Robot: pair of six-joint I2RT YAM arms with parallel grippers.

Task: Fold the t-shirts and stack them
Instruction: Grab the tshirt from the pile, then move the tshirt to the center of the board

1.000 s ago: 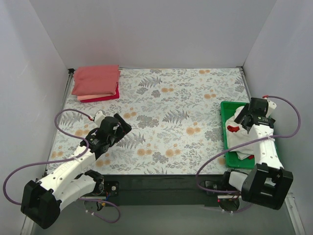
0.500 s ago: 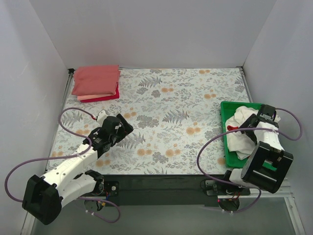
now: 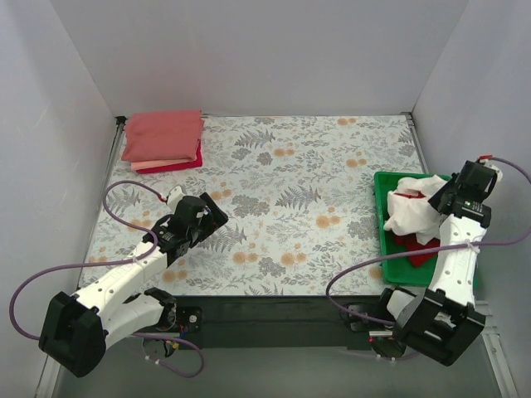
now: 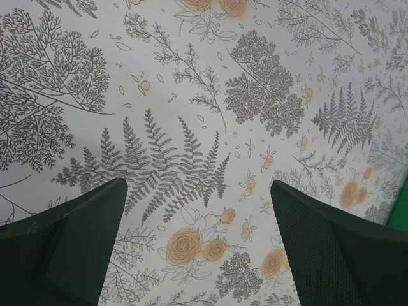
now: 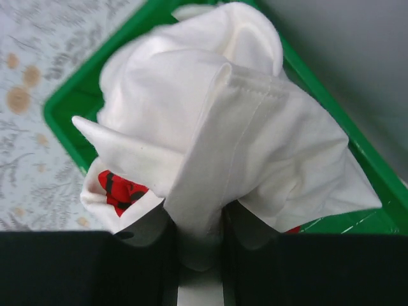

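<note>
The crumpled white cotton t-shirt with a red chest print [image 5: 210,121] is bunched over the green plastic tray [image 3: 382,206] at the table's right edge. A fold of it is pinched between the closed fingers of the right gripper [image 5: 197,224], and a plain red t-shirt [image 3: 419,249] lies beneath it. Bunched so, it shows no neck or hem direction; its bulk trails from the gripper toward the table's middle. A stack of folded pink and crimson t-shirts [image 3: 163,139] sits at the far-left corner, so seemingly two tees remain to fold, while the left gripper [image 4: 197,186] hangs wide open and empty over the floral table cover [image 3: 307,166].
</note>
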